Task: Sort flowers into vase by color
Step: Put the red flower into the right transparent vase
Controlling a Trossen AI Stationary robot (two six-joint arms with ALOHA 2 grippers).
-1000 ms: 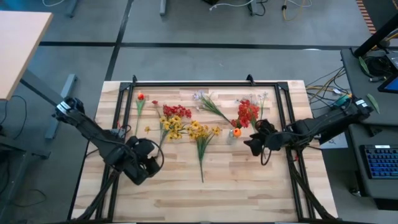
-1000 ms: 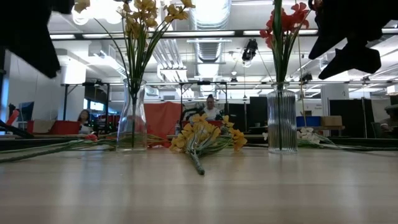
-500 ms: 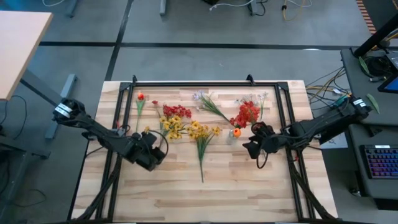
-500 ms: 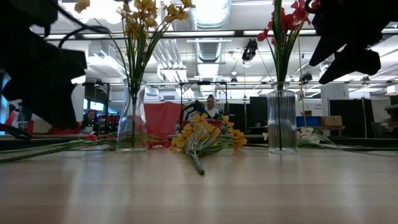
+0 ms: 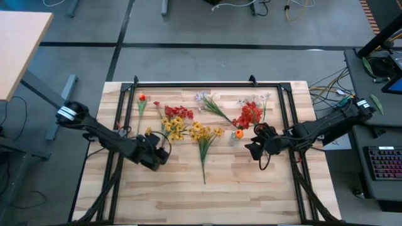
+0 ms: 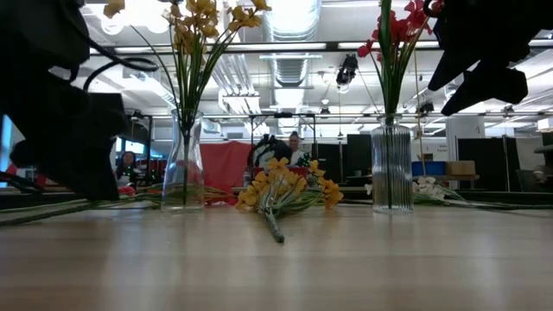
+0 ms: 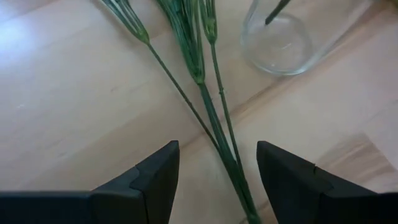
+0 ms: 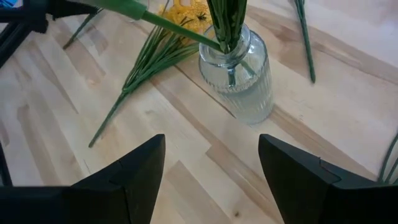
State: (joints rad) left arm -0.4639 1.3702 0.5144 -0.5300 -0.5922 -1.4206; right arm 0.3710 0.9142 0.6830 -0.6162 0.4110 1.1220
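One yellow spray lies lengthwise, blossoms toward the vases.

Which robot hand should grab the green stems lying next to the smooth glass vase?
The left gripper, probably. Its open fingers straddle the green stems lying beside the smooth glass vase. The right gripper, also open, hovers far off by the ribbed vase.

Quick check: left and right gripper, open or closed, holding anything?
Left gripper: open, empty, jaws either side of green stems lying on the table.
Right gripper: open, empty, above the table near the ribbed glass vase.
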